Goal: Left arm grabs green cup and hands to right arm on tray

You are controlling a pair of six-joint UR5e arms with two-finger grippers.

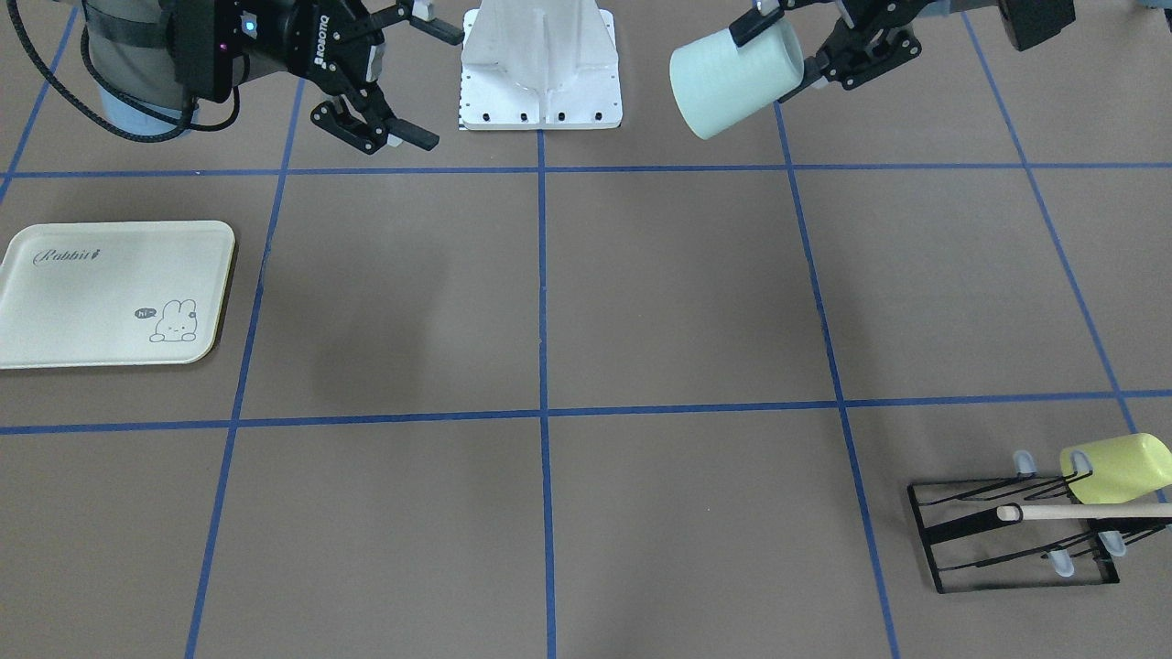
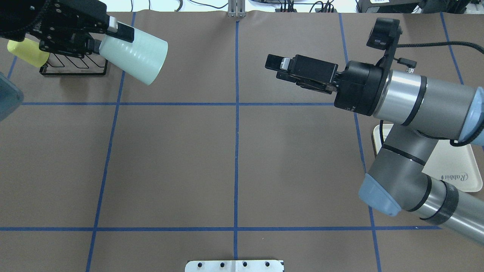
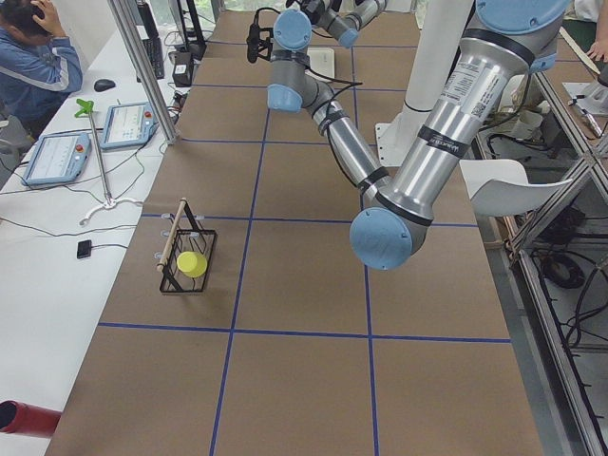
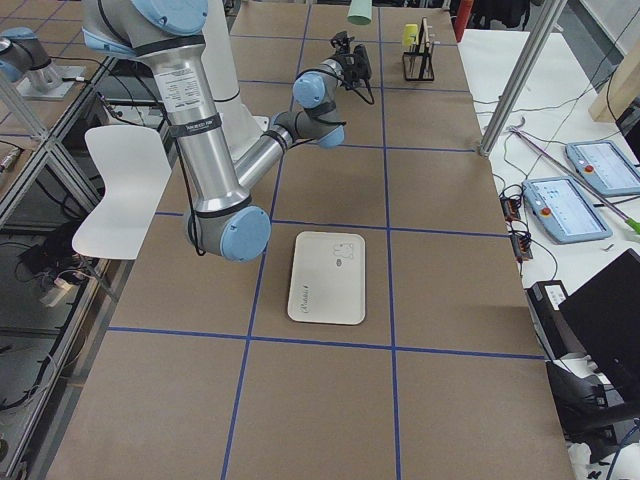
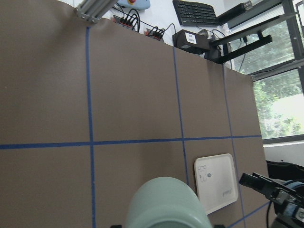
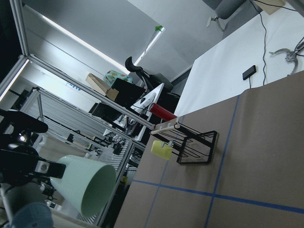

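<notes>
In the overhead view, at the far left, a yellow-green cup (image 2: 28,53) sat on a black wire rack (image 2: 75,67); just beside it the left end effector (image 2: 109,37) was clamped across the narrow base end of the green cup (image 2: 132,51), holding it clear of the worktop (image 2: 170,158); the cup lay nearly on its side, long axis running from 10 to 4 o'clock, open mouth leading toward the other arm. It looked like smooth matte plastic, faintly ringed, tapering to the held end. Well apart across the middle line, the right end effector (image 2: 280,70) faced it, jaws spread wide in the front-facing view; from there the cup lay at about 9 o'clock, so we judged the hand-over turned on closing that gap. The tray (image 2: 450,162), flat, cream and round-cornered, lay at 4 o'clock of the right end effector, partly under the right arm (image 2: 408,94).
</notes>
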